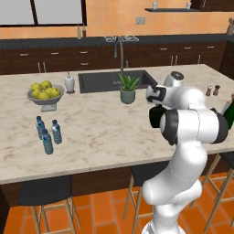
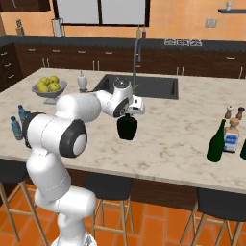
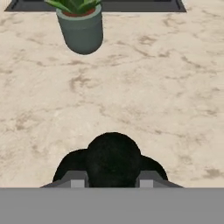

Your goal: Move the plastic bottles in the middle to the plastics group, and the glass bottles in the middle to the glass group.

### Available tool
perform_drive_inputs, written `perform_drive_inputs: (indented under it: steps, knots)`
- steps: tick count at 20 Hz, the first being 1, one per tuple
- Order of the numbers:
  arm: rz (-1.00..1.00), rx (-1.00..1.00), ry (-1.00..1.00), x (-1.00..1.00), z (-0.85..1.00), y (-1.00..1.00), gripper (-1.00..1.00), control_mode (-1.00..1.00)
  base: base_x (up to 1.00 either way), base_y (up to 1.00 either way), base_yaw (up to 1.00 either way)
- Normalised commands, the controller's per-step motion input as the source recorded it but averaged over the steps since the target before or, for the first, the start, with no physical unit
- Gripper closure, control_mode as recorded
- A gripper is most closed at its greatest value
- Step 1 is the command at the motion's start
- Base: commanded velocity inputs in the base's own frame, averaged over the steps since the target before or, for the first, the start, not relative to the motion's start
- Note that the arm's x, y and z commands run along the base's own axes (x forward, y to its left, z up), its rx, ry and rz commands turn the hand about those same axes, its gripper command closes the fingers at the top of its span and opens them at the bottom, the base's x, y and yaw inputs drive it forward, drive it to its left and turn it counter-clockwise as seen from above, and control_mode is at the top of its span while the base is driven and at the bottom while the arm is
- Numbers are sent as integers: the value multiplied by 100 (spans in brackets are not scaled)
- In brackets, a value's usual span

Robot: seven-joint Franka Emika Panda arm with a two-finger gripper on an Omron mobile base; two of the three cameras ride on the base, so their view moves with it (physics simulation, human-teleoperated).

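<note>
While the arm reaches forward, its pincer (image 2: 127, 115) (pointing down) clamps the black flask (image 2: 127, 128).

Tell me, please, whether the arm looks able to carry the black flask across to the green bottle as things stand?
Probably yes. The gripper is shut on the black flask, and the marble counter between it and the green bottle lies bare; the potted plant stands off toward the sink.

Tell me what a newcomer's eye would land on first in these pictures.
First, the white arm's gripper shut on a squat black flask at mid-counter, near a potted plant. Then the cluster of small water bottles toward the counter's left, by a bowl of lemons, and a tall green bottle at right.
</note>
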Motion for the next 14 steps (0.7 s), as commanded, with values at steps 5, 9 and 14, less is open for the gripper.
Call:
perform_drive_inputs:
  steps: [5,9,14]
  knots:
    - [-32,0,0,-22,0,-98,100,-100,0,0,0]
    - [-38,0,0,-55,0,-91,100,-100,0,0,0]
    - [-43,0,-2,1,22,-81,100,-100,0,0,0]
